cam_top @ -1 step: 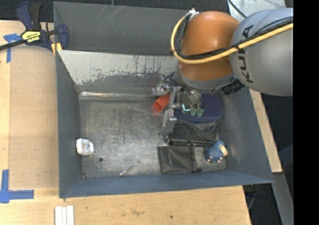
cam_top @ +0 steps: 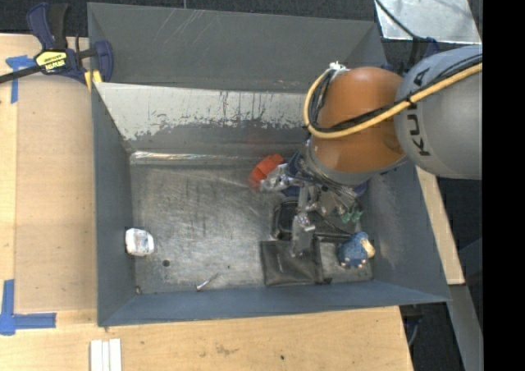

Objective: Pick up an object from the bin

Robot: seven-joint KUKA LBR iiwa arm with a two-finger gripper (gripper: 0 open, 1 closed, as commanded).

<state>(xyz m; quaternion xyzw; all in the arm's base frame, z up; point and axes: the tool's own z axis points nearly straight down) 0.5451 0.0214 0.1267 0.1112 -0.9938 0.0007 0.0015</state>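
My gripper [cam_top: 302, 234] hangs low over the bin's front right part, under the arm's orange cover. It stands above a dark grey flat slab [cam_top: 289, 266] that lies against the front wall, and a small black block [cam_top: 285, 218] sits just to its left. A blue and yellow toy-like lump [cam_top: 356, 251] lies to its right. An orange-red piece [cam_top: 265, 169] rests behind it, near the middle of the bin floor. The view does not show anything held.
A white crumpled scrap [cam_top: 139, 241] lies alone at the front left of the bin floor. A small pale sliver [cam_top: 205, 282] rests near the front wall. A green bit [cam_top: 353, 216] peeks out under the arm's wrist.
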